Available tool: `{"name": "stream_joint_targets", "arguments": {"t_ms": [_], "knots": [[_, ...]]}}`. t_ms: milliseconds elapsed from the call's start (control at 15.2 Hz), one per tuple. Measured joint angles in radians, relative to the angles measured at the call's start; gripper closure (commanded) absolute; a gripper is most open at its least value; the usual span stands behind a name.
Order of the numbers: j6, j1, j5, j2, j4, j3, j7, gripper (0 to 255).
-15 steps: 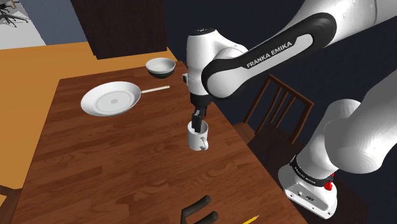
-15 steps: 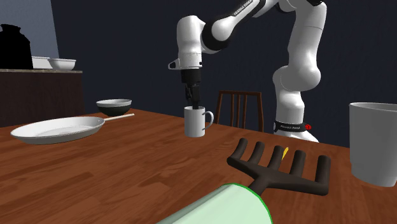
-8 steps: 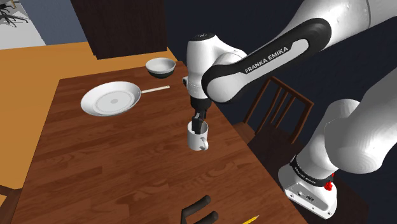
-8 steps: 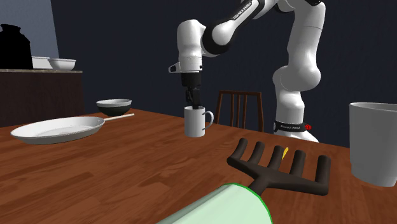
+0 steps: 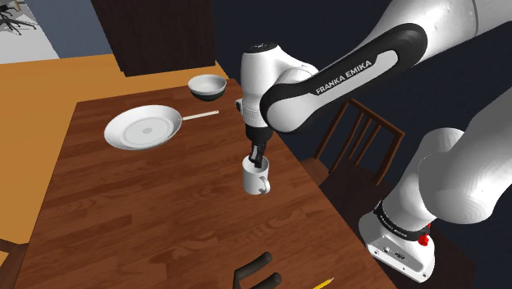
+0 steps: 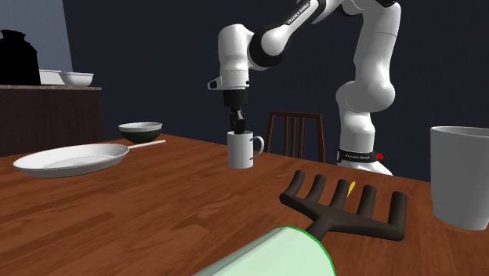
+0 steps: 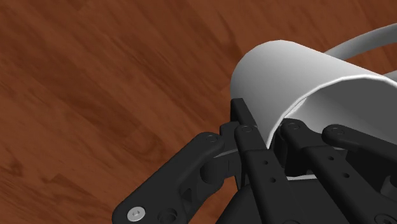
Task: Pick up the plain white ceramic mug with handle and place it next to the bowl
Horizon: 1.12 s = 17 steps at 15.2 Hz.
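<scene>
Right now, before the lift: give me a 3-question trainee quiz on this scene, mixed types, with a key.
1. True or false: the gripper clasps the white mug by its handle.
2. Which lies nearest the dark bowl? A) white frying pan B) wooden chair C) white mug
3. Fill in: one finger is outside the mug's wall, the other is ____ it.

Key: 1 false, it clasps the wall at the rim; 2 A; 3 inside.
</scene>
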State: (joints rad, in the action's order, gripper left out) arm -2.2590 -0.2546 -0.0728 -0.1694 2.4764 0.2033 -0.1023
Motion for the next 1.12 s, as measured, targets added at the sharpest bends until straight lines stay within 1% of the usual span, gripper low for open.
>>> {"name": "stream_joint_targets", "arguments": {"t_ms": [330, 1122], "knots": [[0.007, 0.000, -0.001, -0.005, -0.002, -0.001, -0.001, 255], [0.173, 0.000, -0.009, -0.091, -0.084, -0.010, -0.008, 255]]}}
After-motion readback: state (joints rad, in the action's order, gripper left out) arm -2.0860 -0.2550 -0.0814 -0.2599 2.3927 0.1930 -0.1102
